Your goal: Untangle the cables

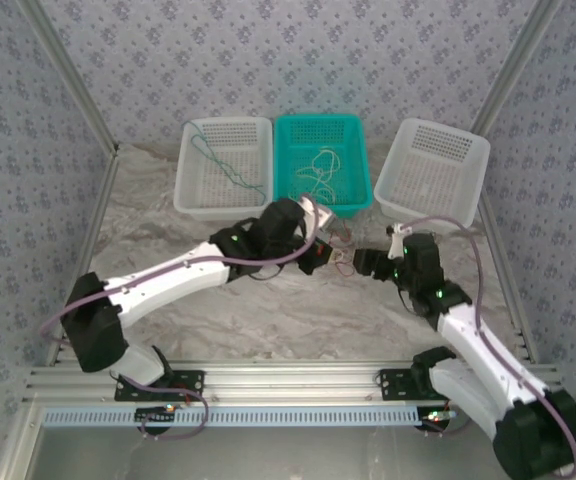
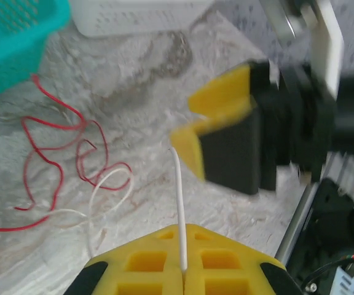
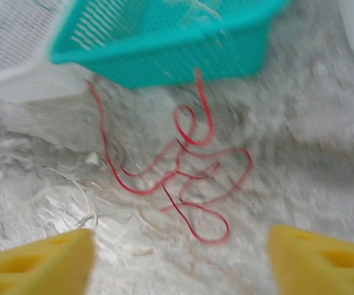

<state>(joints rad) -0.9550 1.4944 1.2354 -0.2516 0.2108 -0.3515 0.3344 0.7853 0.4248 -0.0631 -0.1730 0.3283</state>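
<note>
left gripper (image 2: 183,273): jaws pressed together, gripping a whitish cable
whitish cable (image 2: 179,203): pinched in the seam between the left gripper's yellow pads; it rises straight out of them and its free end stops just short of the right gripper's fingers
right gripper (image 3: 180,261): yellow fingers spread wide to either side with nothing between them; nose to nose with the left gripper, in front of the teal basket
red cable (image 3: 177,174): lies loose on the table in several overlapping loops just in front of the teal basket, one end running up to the basket's near wall; held by neither gripper
second pale strand: a whitish loop lies on the table among the red loops in the left wrist view; I cannot tell whether it joins the pinched strand
green cable (image 1: 236,180): lies inside the left white basket, running from its far left corner toward its near right corner
cream cables (image 1: 320,168): a small loose tangle on the floor of the teal basket
teal basket (image 1: 320,118): middle of the three, touching the left white basket side by side
left white basket (image 1: 223,208): flat on the table, far left of the row
right white basket (image 1: 438,185): apart from the teal one, tilted and turned askew
table (image 1: 268,310): marbled grey-white surface
</note>
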